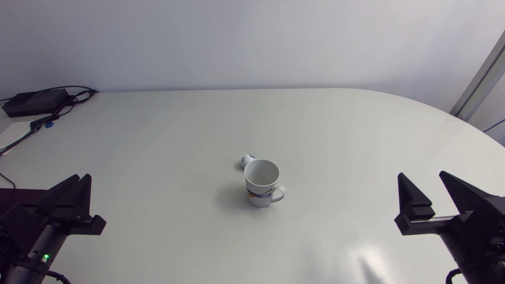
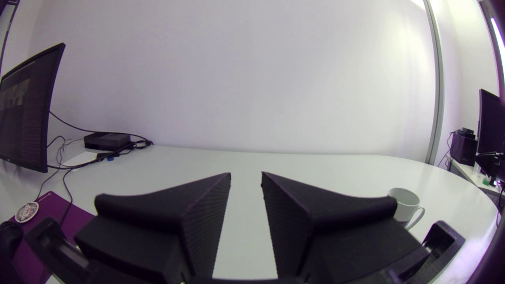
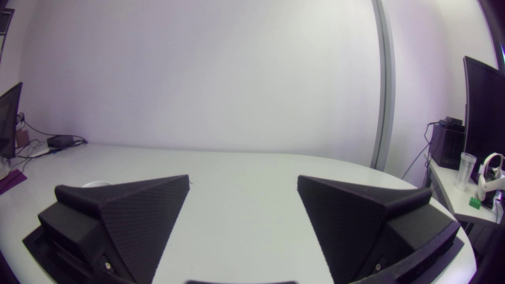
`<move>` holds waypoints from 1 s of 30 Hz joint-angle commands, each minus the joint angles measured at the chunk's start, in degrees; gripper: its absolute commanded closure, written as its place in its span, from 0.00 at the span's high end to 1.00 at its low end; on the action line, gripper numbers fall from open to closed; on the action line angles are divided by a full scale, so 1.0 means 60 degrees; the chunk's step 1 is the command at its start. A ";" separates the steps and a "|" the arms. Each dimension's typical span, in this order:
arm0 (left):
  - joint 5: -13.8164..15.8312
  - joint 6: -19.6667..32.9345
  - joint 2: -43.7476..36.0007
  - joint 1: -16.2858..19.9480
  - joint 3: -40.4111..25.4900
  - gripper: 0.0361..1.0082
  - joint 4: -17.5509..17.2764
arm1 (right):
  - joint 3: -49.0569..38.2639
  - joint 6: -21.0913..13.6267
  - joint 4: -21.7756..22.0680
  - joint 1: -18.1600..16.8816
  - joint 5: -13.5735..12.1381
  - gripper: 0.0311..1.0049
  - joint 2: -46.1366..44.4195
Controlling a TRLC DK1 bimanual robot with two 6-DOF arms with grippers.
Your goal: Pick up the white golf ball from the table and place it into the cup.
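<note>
1. Pale wall behind, white bench (image 1: 335, 130) in front. At the bench's near edge the left gripper (image 1: 81, 178) rests at 8 o'clock from the cup, its fingers only a narrow slot apart and holding nothing.
2. The right gripper (image 1: 421, 175) sits at 4 o'clock from the cup, fingers spread wide and empty. Both arms look parked well apart from the middle, likely to leave room for a reach.
3. The cup (image 1: 256, 195) stands upright mid-bench, empty, with its mouth up and handle toward 4 o'clock, so a drop from above would suit it.
4. The white golf ball (image 1: 247, 159) lies on the bench at the cup's 11 o'clock, just beside its wall or touching it; I cannot tell which. A grasp there probably needs care not to nudge the cup.
5. A black box (image 1: 33, 101) with cables lies at the bench's 10 o'clock corner, well apart
</note>
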 commanded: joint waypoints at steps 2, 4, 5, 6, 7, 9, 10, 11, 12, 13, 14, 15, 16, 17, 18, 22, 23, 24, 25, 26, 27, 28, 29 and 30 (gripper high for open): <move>0.0031 -0.0062 -0.0144 -0.0112 -0.0158 0.90 -0.0024 | -0.0344 0.0239 -0.0195 0.0080 -0.0031 0.96 0.0050; 0.0031 0.0025 -0.0159 -0.0317 0.1131 0.99 -0.0991 | -0.0344 0.0239 -0.0195 0.0094 -0.0046 0.96 0.0064; 0.0031 0.0040 -0.0130 -0.0346 0.1365 0.99 -0.1167 | -0.0344 0.0254 -0.0195 0.0080 -0.0046 0.96 0.0079; 0.0016 0.0040 -0.0086 -0.0361 0.1629 0.99 -0.1387 | -0.0344 0.0254 -0.0210 0.0080 -0.0046 0.96 0.0094; 0.0016 0.0040 0.0061 -0.0361 0.1907 0.99 -0.1533 | -0.0344 0.0254 -0.0210 0.0080 -0.0046 0.96 0.0108; 0.0016 0.0069 0.0529 -0.0346 0.2478 0.99 -0.1811 | -0.0344 0.0254 -0.0210 0.0080 -0.0046 0.96 0.0137; 0.0016 0.0055 0.0778 -0.0332 0.2786 0.99 -0.1958 | -0.0344 0.0254 -0.0210 0.0080 -0.0046 0.96 0.0152; -0.0013 0.0055 0.0998 -0.0288 0.3094 0.99 -0.2090 | -0.0344 0.0254 -0.0210 0.0094 -0.0046 0.96 0.0152; -0.0028 0.0055 0.1262 -0.0258 0.3357 0.99 -0.2163 | -0.0344 0.0254 -0.0210 0.0080 -0.0060 0.96 0.0152; -0.0043 0.0040 0.1599 -0.0200 0.3650 0.99 -0.2265 | -0.0344 0.0268 -0.0210 0.0094 -0.0060 0.96 0.0181; -0.0043 0.0025 0.1994 -0.0156 0.3943 0.99 -0.2456 | -0.0344 0.0283 -0.0210 0.0080 -0.0060 0.96 0.0196; -0.0043 -0.0004 0.2375 -0.0141 0.4236 0.99 -0.2661 | -0.0344 0.0298 -0.0210 0.0080 -0.0060 0.96 0.0211; -0.0057 -0.0077 0.2946 -0.0127 0.4617 0.99 -0.2851 | -0.0344 0.0298 -0.0210 0.0094 -0.0060 0.96 0.0225; -0.0057 -0.0224 0.3357 -0.0112 0.4910 0.99 -0.3042 | -0.0344 0.0312 -0.0210 0.0094 -0.0060 0.96 0.0240; -0.0043 -0.0443 0.3884 -0.0141 0.5247 0.99 -0.3276 | -0.0344 0.0342 -0.0210 0.0094 -0.0060 0.96 0.0255; 0.0016 -0.0634 0.5525 -0.0185 0.6140 0.99 -0.3906 | -0.0344 0.0342 -0.0225 0.0109 -0.0075 0.96 0.0313; 0.0045 -0.0722 0.5891 -0.0214 0.6302 0.99 -0.3950 | -0.0344 0.0342 -0.0225 0.0109 -0.0075 0.96 0.0313; 0.0265 -0.0766 0.6389 -0.0214 0.6477 0.99 -0.4053 | -0.0344 0.0342 -0.0225 0.0094 -0.0075 0.96 0.0313; 0.0558 -0.0780 0.6784 -0.0185 0.6565 0.99 -0.4111 | -0.0344 0.0342 -0.0225 0.0094 -0.0075 0.96 0.0313; 0.0807 -0.0766 0.7194 -0.0141 0.6624 0.99 -0.4126 | -0.0344 0.0342 -0.0225 0.0109 -0.0075 0.96 0.0313; 0.0924 -0.0766 0.7634 -0.0127 0.6682 0.99 -0.4140 | -0.0344 0.0342 -0.0225 0.0094 -0.0075 0.96 0.0313; 0.1056 -0.0766 0.8103 -0.0127 0.6770 0.99 -0.4199 | -0.0344 0.0342 -0.0225 0.0109 -0.0075 0.96 0.0313; 0.1349 -0.0766 0.8601 -0.0127 0.6873 0.99 -0.4272 | -0.0344 0.0342 -0.0225 0.0109 -0.0075 0.96 0.0313; 0.1657 -0.0766 0.8996 -0.0024 0.6946 0.99 -0.4272 | -0.0344 0.0342 -0.0225 0.0109 -0.0075 0.96 0.0313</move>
